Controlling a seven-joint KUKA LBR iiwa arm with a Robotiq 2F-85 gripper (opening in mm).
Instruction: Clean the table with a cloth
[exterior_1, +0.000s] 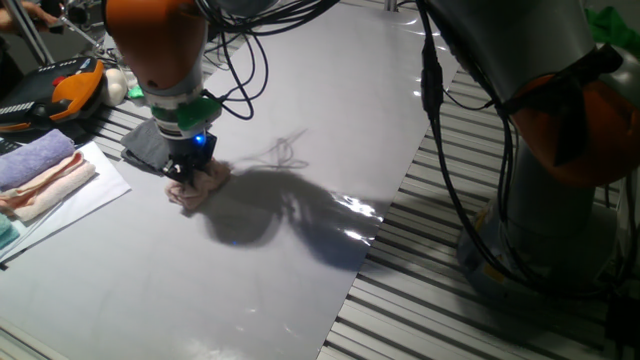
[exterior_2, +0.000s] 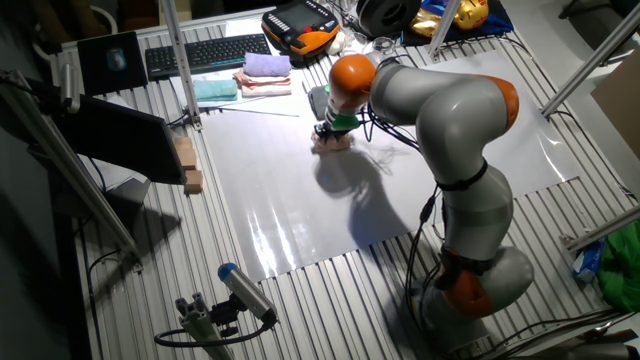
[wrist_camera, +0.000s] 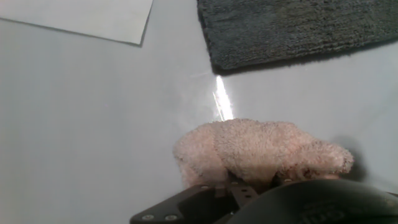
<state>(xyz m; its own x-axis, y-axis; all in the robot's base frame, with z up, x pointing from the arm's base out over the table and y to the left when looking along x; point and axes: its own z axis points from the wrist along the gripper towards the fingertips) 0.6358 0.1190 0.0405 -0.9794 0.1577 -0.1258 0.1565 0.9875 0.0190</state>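
Note:
The pale pink terry cloth (exterior_1: 200, 186) lies bunched on the pale grey glossy table (exterior_1: 300, 90). My gripper (exterior_1: 187, 170) is pressed down into the cloth and shut on it, holding it against the sheet. In the hand view the cloth (wrist_camera: 261, 152) fills the lower middle, just beyond the gripper body; the fingertips are hidden in it. In the other fixed view the cloth (exterior_2: 332, 142) sits under the hand at the far side of the table (exterior_2: 300, 200).
A dark grey cloth (exterior_1: 145, 145) lies just behind the gripper, also in the hand view (wrist_camera: 292, 28). Lavender and peach towels (exterior_1: 40, 170) rest on white paper (exterior_1: 85, 195) at left. A keyboard (exterior_2: 205, 52) and slatted metal edges (exterior_1: 450, 300) surround the sheet.

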